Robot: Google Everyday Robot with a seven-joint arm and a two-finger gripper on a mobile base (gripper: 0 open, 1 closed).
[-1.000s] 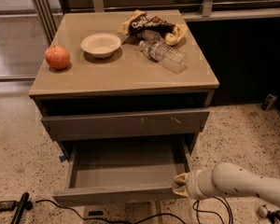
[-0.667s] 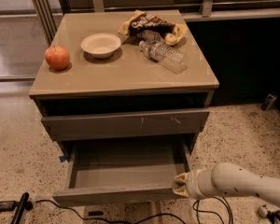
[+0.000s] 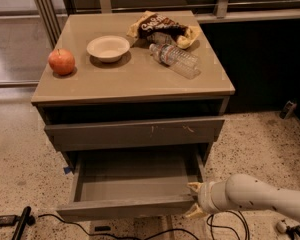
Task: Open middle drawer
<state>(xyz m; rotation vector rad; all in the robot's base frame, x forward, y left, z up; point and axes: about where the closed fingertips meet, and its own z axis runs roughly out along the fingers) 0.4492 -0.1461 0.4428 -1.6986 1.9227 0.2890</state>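
– What's sitting on the desk [image 3: 140, 81]?

– One apple [image 3: 61, 61] at the left, one pale bowl [image 3: 108, 48] just beside it, one crumpled snack bag [image 3: 162, 26] at the back, and one clear water bottle [image 3: 174, 60] lying on its side against the bag. All four are on top, well clear of the drawers.

– And the middle drawer [image 3: 120, 209]?

– Pulled far out at the bottom, nothing inside it. Above it is the scratched drawer front [image 3: 135, 132], sticking out only slightly. I can make out those two fronts for certain.

– Where's the pincer [image 3: 192, 200]?

– At the right end of the middle drawer's front edge, on the end of the white arm [image 3: 260, 199] coming in from the lower right. It looks released: one fingertip [image 3: 194, 186] shows above the front's corner and the other below it, spread apart. I can't tell whether either one touches the wood.

– Anything in the way?

– Nothing between the pincer and the drawer. A black bar [image 3: 22, 221] with cords lies on the speckled floor to the left.

– Any change from a second ago?

– The pincer has opened; drawer, arm and desk things sit as they did.
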